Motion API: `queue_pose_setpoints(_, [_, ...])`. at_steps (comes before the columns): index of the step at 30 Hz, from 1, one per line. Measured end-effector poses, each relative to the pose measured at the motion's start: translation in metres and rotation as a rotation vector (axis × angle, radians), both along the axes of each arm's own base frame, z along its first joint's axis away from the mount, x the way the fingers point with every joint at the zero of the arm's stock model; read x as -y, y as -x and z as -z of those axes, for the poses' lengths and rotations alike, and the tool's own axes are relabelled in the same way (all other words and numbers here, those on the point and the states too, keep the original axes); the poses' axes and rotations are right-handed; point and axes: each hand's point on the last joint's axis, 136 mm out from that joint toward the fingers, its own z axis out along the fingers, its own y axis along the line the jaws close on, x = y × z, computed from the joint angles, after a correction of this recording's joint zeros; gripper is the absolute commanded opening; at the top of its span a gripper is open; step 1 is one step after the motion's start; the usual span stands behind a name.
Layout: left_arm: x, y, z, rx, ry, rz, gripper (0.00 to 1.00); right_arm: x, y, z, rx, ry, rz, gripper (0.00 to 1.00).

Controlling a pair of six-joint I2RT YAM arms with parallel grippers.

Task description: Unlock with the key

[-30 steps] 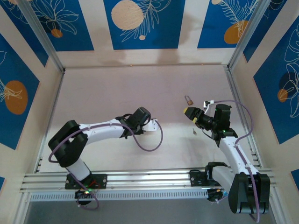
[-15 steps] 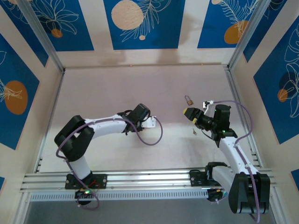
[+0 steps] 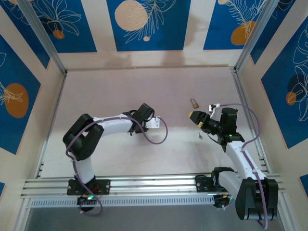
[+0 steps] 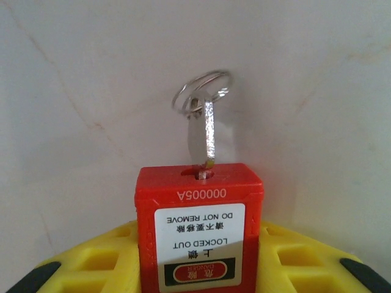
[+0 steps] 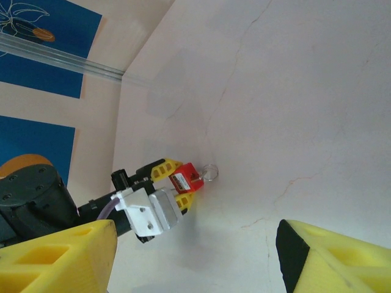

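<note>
My left gripper [image 4: 198,271] is shut on the small red padlock [image 4: 198,229], with a yellow finger on each side of it. The key [image 4: 208,131] is a thin silver blade on a wire ring; it sticks out of the padlock's keyhole towards the pale table. In the right wrist view the left gripper [image 5: 178,183] holds the red padlock [image 5: 184,179] low over the table, ring end pointing right. My right gripper [image 5: 195,256] stands open with nothing between its fingers, well apart from the padlock. From above, the right gripper [image 3: 196,116] is right of centre.
A small brass padlock [image 3: 194,103] lies on the table just beyond the right gripper. A tiny pale object [image 3: 199,136] lies in front of that gripper. A purple cable [image 3: 159,139] loops off the left wrist. Walls [image 3: 144,24] close in the table.
The left arm's elbow has swung right and its wrist has shifted slightly down and back. The right arm has not moved.
</note>
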Motion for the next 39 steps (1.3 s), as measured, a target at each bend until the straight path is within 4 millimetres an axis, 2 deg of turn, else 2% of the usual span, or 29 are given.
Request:
queue_pose_setpoints(7, [-0.007,-0.017,0.003,0.008,-0.001,0.002,0.4,0.0,-0.001,0.004,-0.015,-0.001,0.0,0.7])
queue_pose_setpoints(16, [-0.004,-0.023,0.004,-0.008,-0.015,0.032,0.55,0.0,-0.003,0.01,-0.033,-0.004,-0.003,0.7])
queue_pose_setpoints(22, [-0.005,-0.026,0.004,-0.002,-0.021,0.034,0.61,-0.001,-0.004,0.011,-0.032,-0.006,-0.008,0.71])
queue_pose_setpoints(29, [-0.007,-0.036,-0.01,0.049,-0.008,-0.009,0.9,-0.003,-0.004,0.011,-0.033,-0.007,-0.015,0.7])
queue_pose_setpoints(32, [-0.011,-0.041,-0.025,0.085,0.023,-0.058,1.0,-0.004,-0.004,0.016,-0.052,-0.003,-0.015,0.7])
queue_pose_setpoints(34, [-0.015,-0.041,-0.047,0.123,0.061,-0.097,1.0,-0.005,-0.003,0.024,-0.085,0.001,-0.02,0.69])
queue_pose_setpoints(37, [-0.018,-0.037,-0.096,0.21,0.162,-0.165,1.0,-0.008,0.004,0.037,-0.15,0.018,-0.024,0.69])
queue_pose_setpoints(39, [-0.021,-0.034,-0.138,0.289,0.271,-0.244,1.0,-0.01,0.009,0.043,-0.186,0.047,-0.019,0.69])
